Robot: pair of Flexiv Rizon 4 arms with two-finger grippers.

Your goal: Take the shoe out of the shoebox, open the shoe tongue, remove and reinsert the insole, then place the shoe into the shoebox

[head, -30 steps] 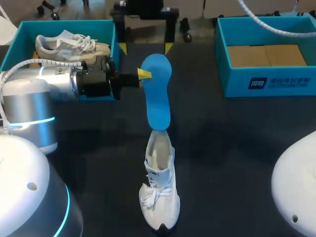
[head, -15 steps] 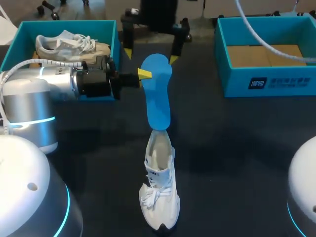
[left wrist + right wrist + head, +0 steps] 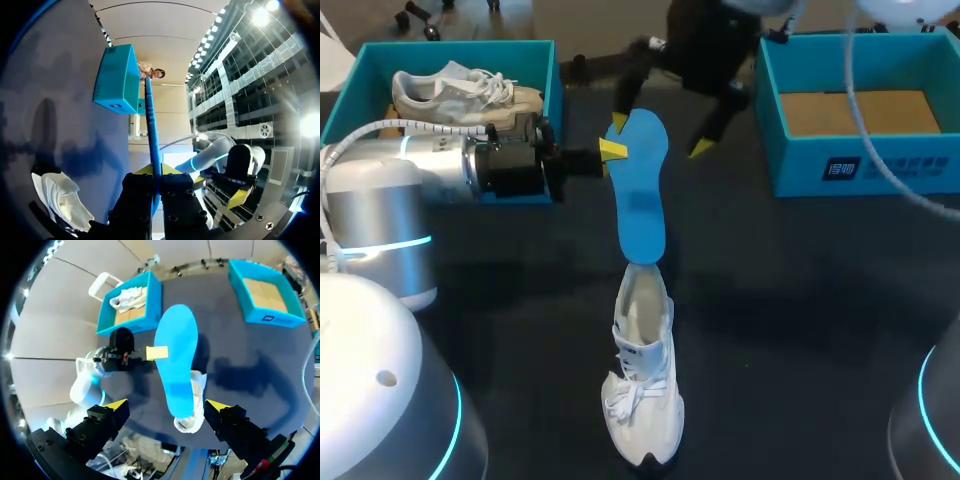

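While the left gripper [image 3: 610, 150] pinches the blue insole [image 3: 642, 200] tight, the right gripper [image 3: 658, 137] gapes wide, empty.
The insole is held flat in the air, well clear of the shoe [image 3: 642, 380]; the insole step seems in hand, and next it needs sliding squarely down into the shoe.

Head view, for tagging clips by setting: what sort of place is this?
Probably a robot lab's test bench for shoe handling: a dark tabletop carrying teal open shoeboxes and a white lace-up sneaker, with my left gripper shut on a blue foam insole.
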